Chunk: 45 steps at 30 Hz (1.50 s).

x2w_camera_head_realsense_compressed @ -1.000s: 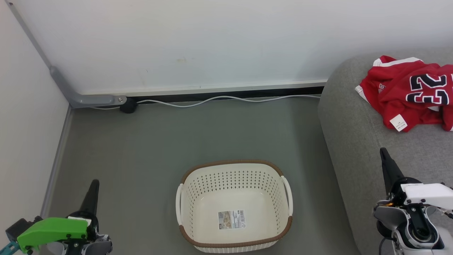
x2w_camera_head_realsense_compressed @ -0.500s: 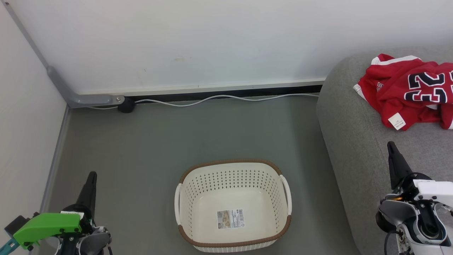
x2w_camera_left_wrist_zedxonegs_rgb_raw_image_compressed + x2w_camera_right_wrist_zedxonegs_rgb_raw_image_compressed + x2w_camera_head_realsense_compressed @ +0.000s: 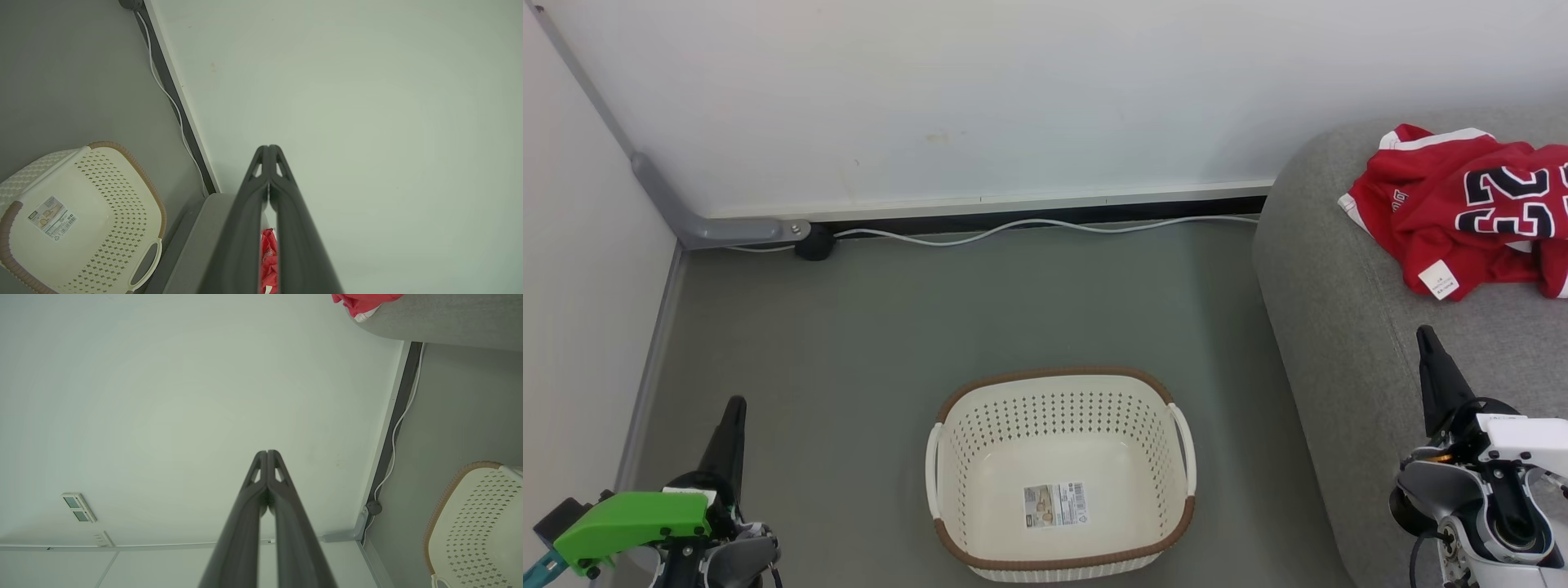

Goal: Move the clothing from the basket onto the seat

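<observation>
- Change: against the picture of a second ago, the head view has shifted a little, and both arms sit slightly differently in it. Over the last half second nothing has moved.
- The basket (image 3: 1045,377) stands on the floor (image 3: 890,327), holding nothing but the sticker label (image 3: 1056,505) on its bottom.
- The clothing (image 3: 1462,212), red with the numerals "22", lies crumpled on the seat (image 3: 1339,343), well apart from the basket and partly cut by the picture's right edge.
- Meaning for the task: we judge the transfer still to be done as far as these views reach, with the arms drawn back to a resting pose.
- The left gripper (image 3: 735,406) hangs over the floor, left of the basket, with its jaws fully closed, tips together, on nothing.
- In the left wrist view a red strip shows through the slot between the fingers. We take it for the clothing on the seat far behind, not something held.
- The right gripper (image 3: 1424,335) is above the seat's front part, near the clothing but apart from it. It too is fully closed and empty, touching nothing that we can see.
</observation>
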Available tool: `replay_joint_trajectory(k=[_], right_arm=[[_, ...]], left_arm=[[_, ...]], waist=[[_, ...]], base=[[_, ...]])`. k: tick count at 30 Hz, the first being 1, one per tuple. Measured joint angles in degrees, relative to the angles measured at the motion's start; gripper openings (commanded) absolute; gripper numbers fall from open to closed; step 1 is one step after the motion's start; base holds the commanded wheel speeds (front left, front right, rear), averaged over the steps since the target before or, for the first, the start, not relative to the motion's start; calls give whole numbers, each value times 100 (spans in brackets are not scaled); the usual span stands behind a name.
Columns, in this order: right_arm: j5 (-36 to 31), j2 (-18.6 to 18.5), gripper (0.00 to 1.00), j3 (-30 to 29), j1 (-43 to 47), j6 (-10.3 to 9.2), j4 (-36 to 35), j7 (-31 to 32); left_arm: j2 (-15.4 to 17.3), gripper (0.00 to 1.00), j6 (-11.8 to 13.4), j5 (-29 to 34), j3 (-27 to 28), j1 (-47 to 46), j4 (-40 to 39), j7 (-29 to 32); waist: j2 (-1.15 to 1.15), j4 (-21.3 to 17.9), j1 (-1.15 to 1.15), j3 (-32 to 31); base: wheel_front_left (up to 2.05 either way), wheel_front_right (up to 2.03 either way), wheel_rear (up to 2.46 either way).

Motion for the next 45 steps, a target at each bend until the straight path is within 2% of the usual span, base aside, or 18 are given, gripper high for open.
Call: replay_joint_trajectory(k=[45], right_arm=[[0,1,0,-15,-1,0,-2,24]], left_arm=[[-2,0,-27,-1,11,-6,23,1]], waist=[[0,0,0,0]], base=[[0,0,0]])
